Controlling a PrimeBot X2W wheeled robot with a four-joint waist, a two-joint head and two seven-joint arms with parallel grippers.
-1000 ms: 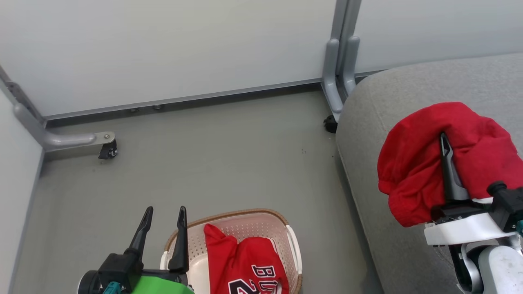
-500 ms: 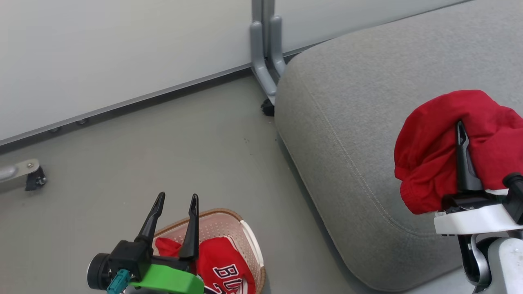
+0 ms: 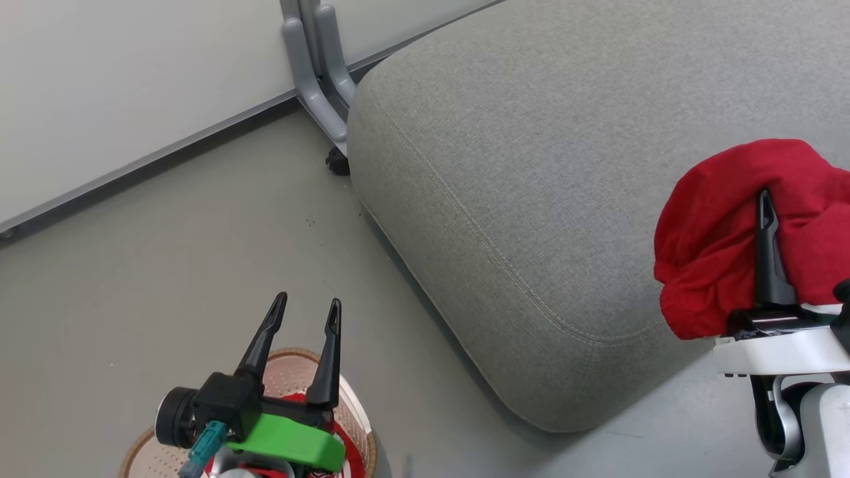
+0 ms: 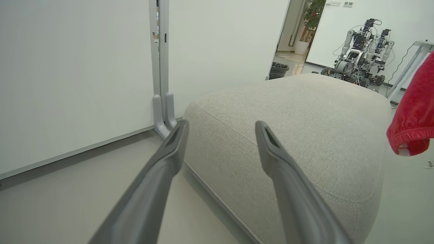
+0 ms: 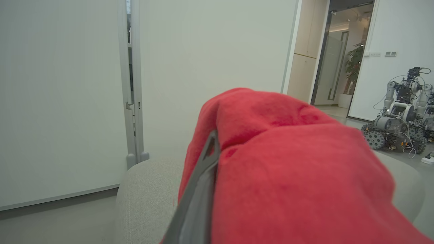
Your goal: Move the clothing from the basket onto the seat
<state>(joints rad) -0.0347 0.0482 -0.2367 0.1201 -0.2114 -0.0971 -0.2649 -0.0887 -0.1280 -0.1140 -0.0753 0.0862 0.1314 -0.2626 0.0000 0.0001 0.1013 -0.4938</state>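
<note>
My right gripper (image 3: 768, 199) is shut on a bunched red piece of the clothing (image 3: 714, 239), which drapes over its fingers (image 5: 206, 162) above the near right part of the seat (image 3: 531, 166). That red cloth (image 5: 288, 169) hides the second finger. The seat is a big grey cushion (image 4: 291, 115), with the red cloth (image 4: 413, 115) hanging at its right end. My left gripper (image 3: 305, 311) is open and holds nothing, above the basket (image 3: 287, 372) at the bottom left. A little more red clothing (image 3: 346, 443) shows in the basket behind the green wrist. The left fingers (image 4: 169, 152) point at the seat's left corner.
A grey partition post with a castor foot (image 3: 312, 86) stands against the seat's far left corner. White wall panels run behind it, and grey floor (image 3: 166, 252) lies between wall, basket and seat. Another wheeled robot (image 4: 359, 54) is parked beyond the seat.
The head camera has swung right, so the seat takes up more of the picture and the basket has slid to the bottom left. Both grippers are as before.
</note>
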